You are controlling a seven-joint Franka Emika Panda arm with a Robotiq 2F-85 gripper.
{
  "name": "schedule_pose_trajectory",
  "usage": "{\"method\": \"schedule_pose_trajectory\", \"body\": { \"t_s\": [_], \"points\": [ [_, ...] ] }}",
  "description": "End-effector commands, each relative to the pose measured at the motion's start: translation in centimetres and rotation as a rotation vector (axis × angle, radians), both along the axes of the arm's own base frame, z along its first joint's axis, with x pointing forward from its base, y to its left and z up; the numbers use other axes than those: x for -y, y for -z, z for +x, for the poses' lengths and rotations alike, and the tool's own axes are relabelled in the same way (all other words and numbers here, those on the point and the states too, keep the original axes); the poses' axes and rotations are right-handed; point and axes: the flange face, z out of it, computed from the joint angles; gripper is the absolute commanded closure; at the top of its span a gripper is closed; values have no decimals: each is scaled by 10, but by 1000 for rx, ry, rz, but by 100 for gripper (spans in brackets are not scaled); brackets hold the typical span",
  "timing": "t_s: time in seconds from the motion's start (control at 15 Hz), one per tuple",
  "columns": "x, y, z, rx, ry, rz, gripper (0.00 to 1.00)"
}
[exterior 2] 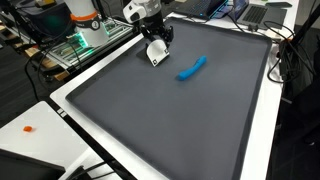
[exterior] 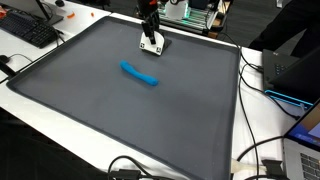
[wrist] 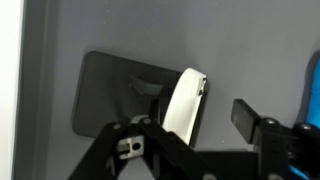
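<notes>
Single arm over a large grey mat (exterior: 70,95) on a white table (exterior: 40,110). The gripper (exterior: 150,30) hangs at the far edge of the mat, pointing down, directly above a small white object (exterior: 152,44); in both exterior views this is the thing nearest the tool (exterior 2: 155,38), and it rests on the mat (exterior 2: 150,120) under the fingers (exterior 2: 157,53). Wrist view: the white object (wrist: 183,100) stands between the jaws, rounded and narrow, seen edge-on. The gripper (wrist: 200,118) has its jaws moderately wide; the right pad (wrist: 245,113) stands clear of the object with a strip of grey mat showing between them. The left pad is hidden behind the object, so contact on that side cannot be told. No grip is seen. A darker rounded patch (wrist: 105,90) lies on the mat beyond the object, to its left. A blue elongated object (exterior: 140,75), slightly curved, lies flat near the middle of the mat, well apart from the gripper and nearer the camera than it; it also shows (exterior 2: 192,68) to the right of the tool, and at the right margin of the wrist view (wrist: 312,90). Off the mat: a black keyboard (exterior: 30,30) far left, a laptop (exterior: 300,80) right, black cables (exterior: 255,160) near right.
</notes>
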Motion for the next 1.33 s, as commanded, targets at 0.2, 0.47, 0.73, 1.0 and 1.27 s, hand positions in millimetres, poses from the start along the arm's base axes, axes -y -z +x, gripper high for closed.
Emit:
{"method": "schedule_pose_trajectory", "body": {
  "t_s": [0.2,0.47,0.73,1.0,1.27],
  "points": [
    [-3,1,-2,12,37,-12,81],
    [-2,-3,1,25,59,-8,100],
    [-2,-12,5,42,64,-8,99],
    [-2,-43,10,82,23,-5,99],
    [-6,-80,29,89,-98,-51,99]
  ]
}}
